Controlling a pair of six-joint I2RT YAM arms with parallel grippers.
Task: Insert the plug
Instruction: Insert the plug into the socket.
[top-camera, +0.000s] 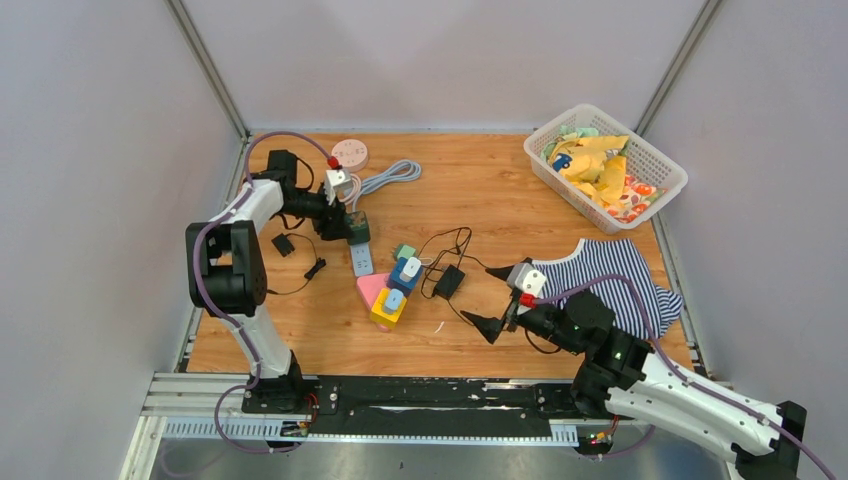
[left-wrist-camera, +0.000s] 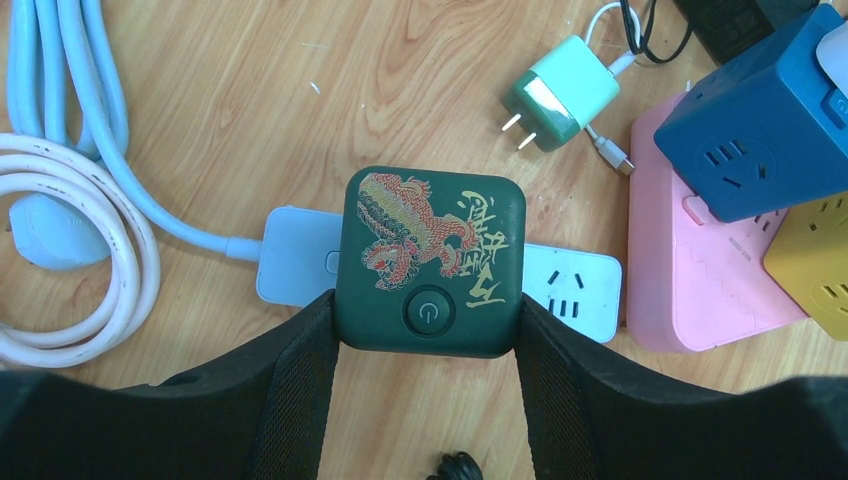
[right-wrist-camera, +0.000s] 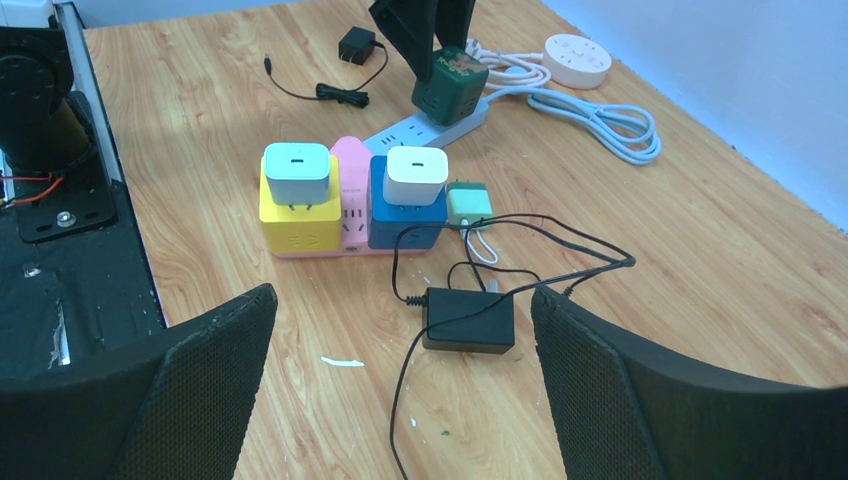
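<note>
The plug is a dark green cube (left-wrist-camera: 430, 262) with a red dragon print and a power button. It sits on top of the white power strip (left-wrist-camera: 575, 283), roughly at the strip's middle. My left gripper (left-wrist-camera: 428, 340) is opening around the cube, one finger at each side. The top view shows this cube (top-camera: 358, 228) at the left of the table, over the strip (top-camera: 363, 260). My right gripper (right-wrist-camera: 405, 390) hangs open above the table with nothing between its fingers, just short of a black power adapter (right-wrist-camera: 470, 320). The plug's pins are hidden under the cube.
A pink base (top-camera: 372, 290) carries a yellow cube (right-wrist-camera: 297, 215) and a blue cube (right-wrist-camera: 405, 210), the yellow one with a light blue charger on top, the blue one with a white charger. A mint charger (left-wrist-camera: 555, 100) lies beside them. Coiled white cable (top-camera: 390, 180), a laundry basket (top-camera: 660, 160) and a striped shirt (top-camera: 610, 270) lie around.
</note>
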